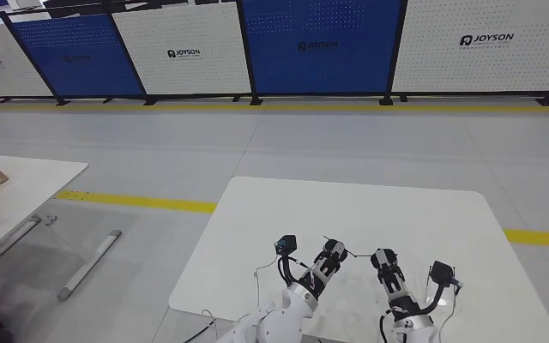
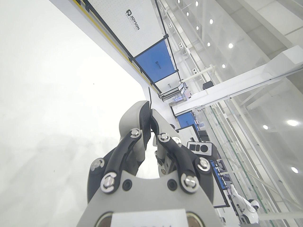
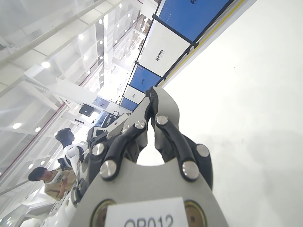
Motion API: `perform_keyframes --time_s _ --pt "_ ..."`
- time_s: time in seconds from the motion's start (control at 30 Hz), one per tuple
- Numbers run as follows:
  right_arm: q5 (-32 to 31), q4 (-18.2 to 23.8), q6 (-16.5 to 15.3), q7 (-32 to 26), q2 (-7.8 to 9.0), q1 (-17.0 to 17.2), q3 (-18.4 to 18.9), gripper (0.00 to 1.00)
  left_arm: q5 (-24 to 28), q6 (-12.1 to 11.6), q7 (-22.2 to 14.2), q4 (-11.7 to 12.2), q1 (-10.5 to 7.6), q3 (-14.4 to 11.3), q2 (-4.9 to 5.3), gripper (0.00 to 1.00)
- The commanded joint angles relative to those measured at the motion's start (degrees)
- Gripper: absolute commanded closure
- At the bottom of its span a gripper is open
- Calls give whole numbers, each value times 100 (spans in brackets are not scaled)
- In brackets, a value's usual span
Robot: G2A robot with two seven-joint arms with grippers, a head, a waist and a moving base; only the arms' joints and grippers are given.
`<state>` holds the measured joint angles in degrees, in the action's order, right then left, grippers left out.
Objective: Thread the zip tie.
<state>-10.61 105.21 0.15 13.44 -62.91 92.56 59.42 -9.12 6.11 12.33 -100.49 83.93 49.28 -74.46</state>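
While both arms are sitting at the lower middle of the top view, the zip tie [image 2: 149, 95] is running between them as a thin black line, just above the white counter [image 1: 360, 206].

The left gripper [image 2: 150, 111] is clamping narrow on the zip tie. A short black tail is poking out past the fingertips toward the middle of the left wrist frame. The right gripper [image 3: 151, 98] is also pinching narrow, with a small dark nub showing at its tip. I'm reading that as the other end of the tie, but I can't tell whether it's the head.

Handling, as I'm judging it:
- It's looking very light, so weight isn't an issue.
- It's probably thin nylon: springy along its length, flopping sideways, and slick against the pads.
- The free tail needs to be short, because a long one is likely going to bow instead of entering the slot.
- The best hold is on the flat faces close behind the tip, and on the head by its sides, keeping the slot uncovered.
- The main risk is the strap twisting or sliding in the pads.
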Motion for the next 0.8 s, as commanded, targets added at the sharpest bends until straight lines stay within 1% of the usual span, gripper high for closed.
perform_keyframes --time_s 0.0,0.13,0.27,0.4,0.53,0.77 --pt "-8 -15 42 -48 -19 -20 -6 100 0 0 0 0 0 0 0 100" --pt "-18 -25 8 -16 -57 -6 27 100 0 0 0 0 0 0 0 100" --pt "-24 28 -120 44 -72 120 133 100 0 0 0 0 0 0 0 100" --pt "-96 100 -169 0 -84 221 202 100 0 0 0 0 0 0 0 100" --pt "-162 123 -108 -87 -112 220 200 100 0 0 0 0 0 0 0 100" --pt "-221 34 35 -183 -181 115 168 100 0 0 0 0 0 0 0 100"
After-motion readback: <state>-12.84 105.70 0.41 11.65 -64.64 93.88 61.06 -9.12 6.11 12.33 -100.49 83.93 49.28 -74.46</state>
